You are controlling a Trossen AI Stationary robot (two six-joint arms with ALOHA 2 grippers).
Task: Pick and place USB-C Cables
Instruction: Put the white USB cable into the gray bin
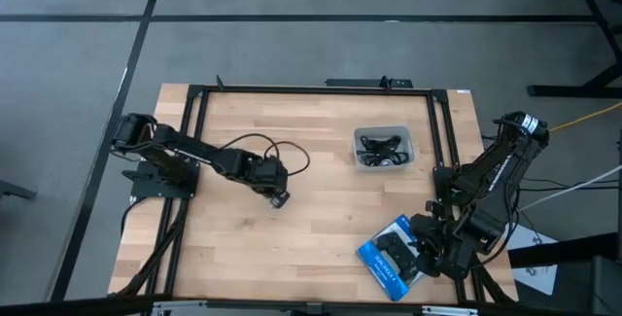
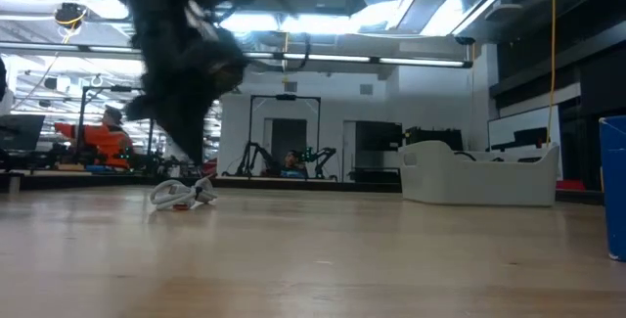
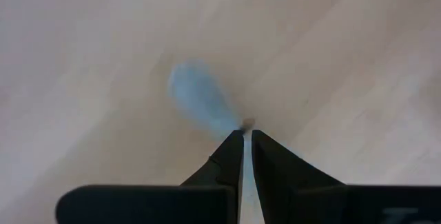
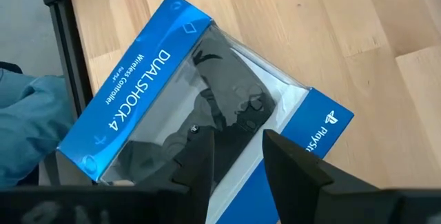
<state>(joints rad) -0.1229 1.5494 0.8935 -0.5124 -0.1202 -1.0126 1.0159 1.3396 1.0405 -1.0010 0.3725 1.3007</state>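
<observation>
Whitish-grey cable (image 1: 279,199) lies on the bench mid-left; my left gripper (image 3: 247,136) is on it, jaws nearly closed, apparently pinching its end. Next I'd lift and carry it to the tray (image 1: 408,133) holding three black cables (image 1: 381,149). Right gripper (image 4: 238,138) waits, jaws apart, over the box (image 4: 151,65).

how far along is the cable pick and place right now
Mostly done, it seems. Black cables already lie in the translucent tray; how many is hard to tell. In hand: the left gripper is over the whitish-grey cable, which lies on the table left of the tray, fingers nearly closed at its edge. Left: lifting that cable into the tray. The right gripper waits open over the blue-and-black box.
</observation>
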